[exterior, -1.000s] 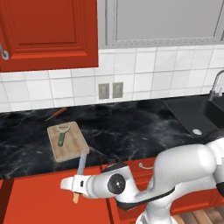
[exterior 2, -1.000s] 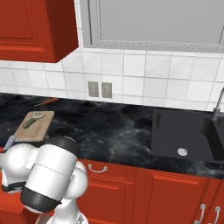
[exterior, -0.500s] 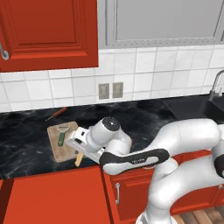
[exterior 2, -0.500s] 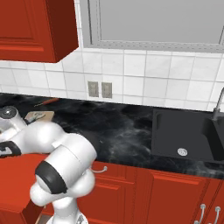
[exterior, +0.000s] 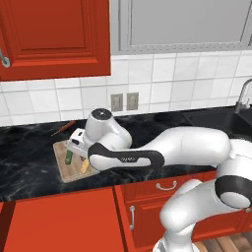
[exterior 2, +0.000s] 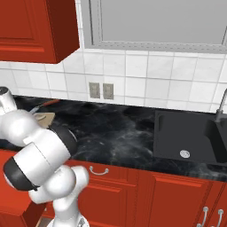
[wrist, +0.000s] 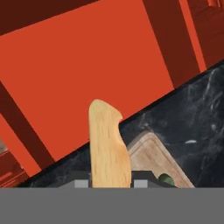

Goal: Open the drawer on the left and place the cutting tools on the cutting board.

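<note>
Gripper (exterior: 81,156) over cutting board (exterior: 64,167) on black counter (exterior: 29,167), clamped on knife (exterior: 84,166); peeler (exterior: 69,157) on board just left; red-handled stick tool (exterior: 63,127) farther back. Right base view: arm blocks most of the board (exterior 2: 45,117). Hand view: knife handle (wrist: 107,146) between fingers, open drawer (wrist: 83,74) beyond counter edge.

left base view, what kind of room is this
A kitchen, rendered rather than real: a black marble counter under red cabinets, a dark sink with a faucet, and a wooden cutting board on the counter.
</note>
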Robot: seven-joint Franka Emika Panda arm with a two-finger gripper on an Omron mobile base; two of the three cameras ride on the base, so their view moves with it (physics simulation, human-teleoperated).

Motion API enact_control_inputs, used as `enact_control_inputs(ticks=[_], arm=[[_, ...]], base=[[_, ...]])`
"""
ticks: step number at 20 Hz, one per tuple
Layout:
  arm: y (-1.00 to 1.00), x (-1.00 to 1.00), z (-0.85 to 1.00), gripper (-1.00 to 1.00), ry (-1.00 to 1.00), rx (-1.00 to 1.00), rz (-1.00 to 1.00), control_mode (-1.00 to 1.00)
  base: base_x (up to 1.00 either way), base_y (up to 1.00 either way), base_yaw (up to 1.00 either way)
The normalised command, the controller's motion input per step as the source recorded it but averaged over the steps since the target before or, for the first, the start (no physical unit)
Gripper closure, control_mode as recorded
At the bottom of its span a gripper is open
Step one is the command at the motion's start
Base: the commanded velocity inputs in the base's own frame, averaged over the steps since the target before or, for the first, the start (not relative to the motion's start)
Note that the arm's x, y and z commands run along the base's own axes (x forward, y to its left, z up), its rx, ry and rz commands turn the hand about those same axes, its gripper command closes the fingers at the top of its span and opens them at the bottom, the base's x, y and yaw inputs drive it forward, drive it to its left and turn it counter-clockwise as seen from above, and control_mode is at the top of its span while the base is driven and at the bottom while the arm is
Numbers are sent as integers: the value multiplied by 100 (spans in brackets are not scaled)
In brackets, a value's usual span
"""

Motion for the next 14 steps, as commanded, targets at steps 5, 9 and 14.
enact_control_inputs(ticks=[5,9,14], arm=[[0,72,0,100,2,-9,-1,-100],[0,72,-21,100,0,-2,0,-100],[0,15,-36,100,5,-12,0,-100]], base=[[0,0,0],[0,0,0],[0,0,0]])
